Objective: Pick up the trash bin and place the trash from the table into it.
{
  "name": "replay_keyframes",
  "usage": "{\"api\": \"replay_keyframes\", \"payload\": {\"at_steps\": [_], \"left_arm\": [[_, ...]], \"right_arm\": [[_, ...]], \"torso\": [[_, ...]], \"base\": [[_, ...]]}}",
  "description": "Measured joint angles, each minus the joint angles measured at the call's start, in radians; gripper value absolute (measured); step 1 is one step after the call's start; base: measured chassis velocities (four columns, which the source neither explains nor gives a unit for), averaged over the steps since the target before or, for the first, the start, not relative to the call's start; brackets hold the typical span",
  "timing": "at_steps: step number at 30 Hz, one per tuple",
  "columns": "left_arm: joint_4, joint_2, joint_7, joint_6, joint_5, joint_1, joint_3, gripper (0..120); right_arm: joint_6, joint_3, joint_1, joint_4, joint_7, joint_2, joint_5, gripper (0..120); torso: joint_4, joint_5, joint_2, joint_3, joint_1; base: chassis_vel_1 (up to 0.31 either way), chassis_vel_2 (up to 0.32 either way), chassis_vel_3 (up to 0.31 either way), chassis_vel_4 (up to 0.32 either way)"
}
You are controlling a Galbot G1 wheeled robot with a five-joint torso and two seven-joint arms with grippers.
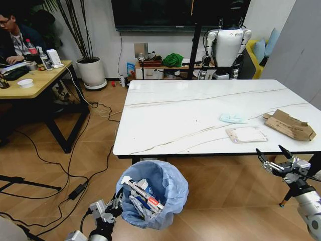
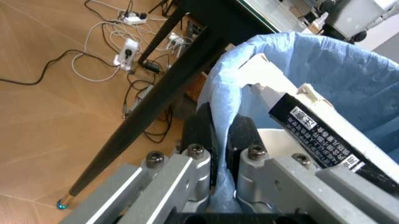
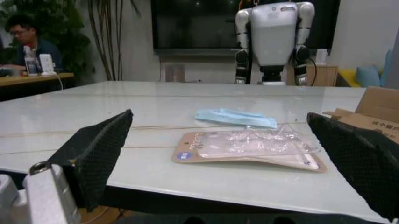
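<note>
left gripper (image 1: 116,205) pinches trash bin (image 1: 165,188) rim, light | right gripper (image 1: 275,159) spread wide | clear packet (image 1: 246,134) thin, slippery: take its edge

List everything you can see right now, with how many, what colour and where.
table: one, white marble with dark veins, centre
face mask: one, light blue, right part of table
clear packet: one, clear on tan card, near the table's front edge
torn cardboard: one, brown, table's right end
trash bin: one, blue bag liner, held in front of the table, litter inside
wooden desk: one, light wood, far left
plant pot: one, white, by back wall
humanoid robot: one, white, behind table
left claw: shut on the bin's bagged rim
right claw: open, before the table's front edge, facing the packet
</note>
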Motion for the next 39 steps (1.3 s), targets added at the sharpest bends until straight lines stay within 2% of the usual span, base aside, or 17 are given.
{"api": "replay_keyframes", "payload": {"at_steps": [39], "left_arm": [[0.000, -0.007, 0.005, -0.004, 0.019, 0.009, 0.015, 0]], "right_arm": [[0.006, 0.021, -0.024, -0.007, -0.019, 0.008, 0.016, 100]], "torso": [[0.0000, 0.0000, 0.000, 0.000, 0.000]], "base": [[-0.002, -0.002, 0.002, 0.003]]}}
